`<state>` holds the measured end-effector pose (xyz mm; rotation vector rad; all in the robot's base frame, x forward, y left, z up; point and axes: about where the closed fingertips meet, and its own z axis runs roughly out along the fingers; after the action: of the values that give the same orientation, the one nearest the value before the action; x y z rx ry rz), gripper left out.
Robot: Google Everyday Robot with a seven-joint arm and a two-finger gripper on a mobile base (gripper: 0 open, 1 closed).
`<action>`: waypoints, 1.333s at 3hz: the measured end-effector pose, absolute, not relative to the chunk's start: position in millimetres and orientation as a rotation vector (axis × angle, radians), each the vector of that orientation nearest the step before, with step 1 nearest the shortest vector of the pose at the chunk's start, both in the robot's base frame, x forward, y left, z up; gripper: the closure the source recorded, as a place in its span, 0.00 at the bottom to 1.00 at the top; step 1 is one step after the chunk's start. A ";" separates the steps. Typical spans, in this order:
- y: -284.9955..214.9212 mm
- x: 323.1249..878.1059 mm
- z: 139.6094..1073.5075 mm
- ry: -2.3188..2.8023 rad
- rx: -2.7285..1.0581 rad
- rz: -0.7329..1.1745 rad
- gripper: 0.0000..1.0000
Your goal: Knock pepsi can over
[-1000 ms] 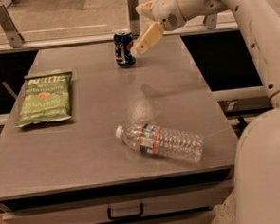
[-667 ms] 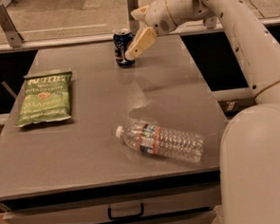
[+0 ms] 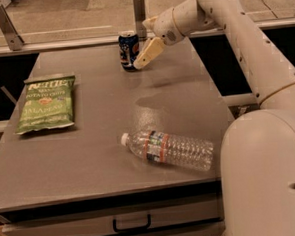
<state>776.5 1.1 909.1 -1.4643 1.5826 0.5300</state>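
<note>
The claw [image 3: 140, 63] is hanging low over the far end of the bench [image 3: 102, 108], its tan tip slanting down and to the left. It is sitting just beside the can [image 3: 128, 50], at the can's right side near the base; whether the 2 are touching cannot be told. The claw is wide open.

The can is standing upright near the bench's far edge, in front of a metal post [image 3: 139, 13]. It is probably light and thin-walled, stiff enough to take a push, with a smooth side that is likely to slide on the bench. No grip is needed. A sideways push high on the wall, near the silver rim, is likely to tip it, while a push near the base risks only sliding it.

The white arm [image 3: 232, 24] is stretching in from the right. 1 water bottle [image 3: 169, 147] is lying on its side near the front, and 1 green chip bag [image 3: 46, 102] is lying flat at the left, both well apart from the can.
</note>
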 end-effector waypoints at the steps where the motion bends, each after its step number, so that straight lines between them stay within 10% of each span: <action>1: 12.5 774.1 895.0 1.585 -1.489 0.560 0.00; 4: 57.5 697.0 916.7 1.453 -1.671 0.771 0.00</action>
<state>697.0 57.5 916.7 -1.6705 1.4530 0.7709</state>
